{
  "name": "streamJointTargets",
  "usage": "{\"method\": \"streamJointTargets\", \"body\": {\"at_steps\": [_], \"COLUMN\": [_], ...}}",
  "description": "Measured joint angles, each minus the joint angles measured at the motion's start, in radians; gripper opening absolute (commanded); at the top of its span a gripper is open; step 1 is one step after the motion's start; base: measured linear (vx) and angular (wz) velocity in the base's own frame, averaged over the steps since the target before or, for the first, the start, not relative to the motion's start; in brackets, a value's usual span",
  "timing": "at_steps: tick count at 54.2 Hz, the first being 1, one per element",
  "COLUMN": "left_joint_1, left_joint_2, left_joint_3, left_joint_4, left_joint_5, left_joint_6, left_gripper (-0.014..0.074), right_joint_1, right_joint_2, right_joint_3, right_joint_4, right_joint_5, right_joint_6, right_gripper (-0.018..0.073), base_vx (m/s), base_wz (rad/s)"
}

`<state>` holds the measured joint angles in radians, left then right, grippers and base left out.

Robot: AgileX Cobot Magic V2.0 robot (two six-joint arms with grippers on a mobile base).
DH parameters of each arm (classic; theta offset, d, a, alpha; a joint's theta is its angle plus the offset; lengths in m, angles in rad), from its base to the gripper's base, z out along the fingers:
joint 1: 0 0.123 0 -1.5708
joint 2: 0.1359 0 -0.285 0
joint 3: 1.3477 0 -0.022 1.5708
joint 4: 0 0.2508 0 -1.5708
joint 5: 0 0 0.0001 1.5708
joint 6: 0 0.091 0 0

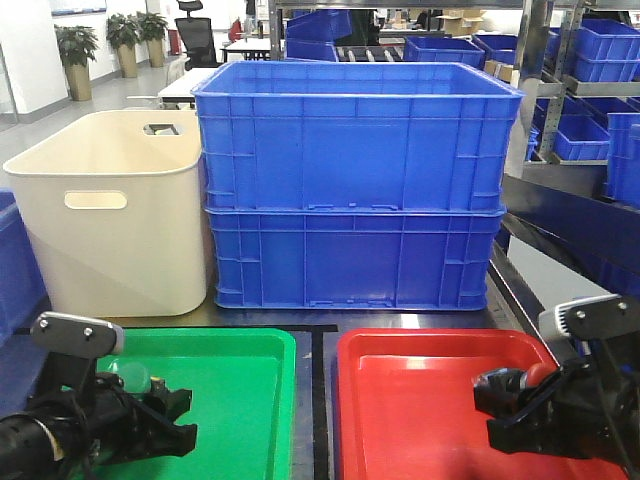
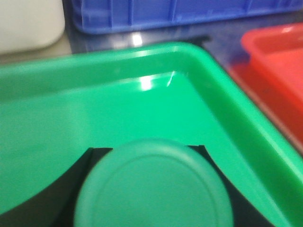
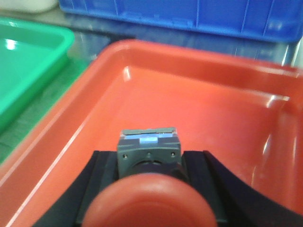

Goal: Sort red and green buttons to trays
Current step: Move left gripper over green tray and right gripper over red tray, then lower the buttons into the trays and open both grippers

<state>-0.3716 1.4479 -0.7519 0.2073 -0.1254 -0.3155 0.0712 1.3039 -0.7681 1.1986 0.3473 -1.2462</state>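
- Front view: the left gripper (image 1: 170,415) is pinching the green button (image 1: 130,378) and hangs over the near left part of the green tray (image 1: 240,400). The right gripper (image 1: 495,408) is clamped on the red button (image 1: 540,372) over the near right part of the red tray (image 1: 420,400).
- Also front view: the two trays lie side by side with a dark gap between them. Behind them stand two stacked blue crates (image 1: 350,200) and a cream tub (image 1: 110,220).
- Left wrist view: the round green cap fills the lower middle, with black fingers (image 2: 42,208) hugging it on either side. The green tray floor spreads out beyond it. Whether the button touches the floor I cannot tell.
- Right wrist view: the red cap sits nearest the camera, its grey body pointing forward between dark fingers (image 3: 102,179). The red tray floor lies beneath and ahead, and it looks as if the button hangs just above it.
- Step in hand, as I judge it: the drop-off, with each button held over the tray of its own colour.
- The next move calls for a short descent. Then each pair of jaws should part, so the buttons settle inside the rims and do not roll away.
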Motion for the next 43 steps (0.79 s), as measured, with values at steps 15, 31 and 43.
{"method": "streamJointTargets", "body": {"at_steps": [15, 31, 43], "left_joint_1": [0.0, 0.0, 0.0], "left_joint_2": [0.027, 0.027, 0.027], "left_joint_3": [0.0, 0.0, 0.0], "left_joint_4": [0.0, 0.0, 0.0], "left_joint_5": [0.015, 0.061, 0.061], "left_joint_6": [-0.008, -0.008, -0.008], "left_gripper": [0.0305, 0.0594, 0.0623], "right_joint_1": [0.0, 0.0, 0.0], "right_joint_2": [0.068, 0.097, 0.097], "right_joint_3": [0.0, 0.0, 0.0], "right_joint_4": [-0.024, -0.127, -0.161], "right_joint_5": [0.038, 0.058, 0.061], "right_joint_6": [0.007, 0.099, 0.116], "right_gripper": [0.0111, 0.0363, 0.062], "base_vx": [0.0, 0.0, 0.0], "base_wz": [0.0, 0.0, 0.0]}}
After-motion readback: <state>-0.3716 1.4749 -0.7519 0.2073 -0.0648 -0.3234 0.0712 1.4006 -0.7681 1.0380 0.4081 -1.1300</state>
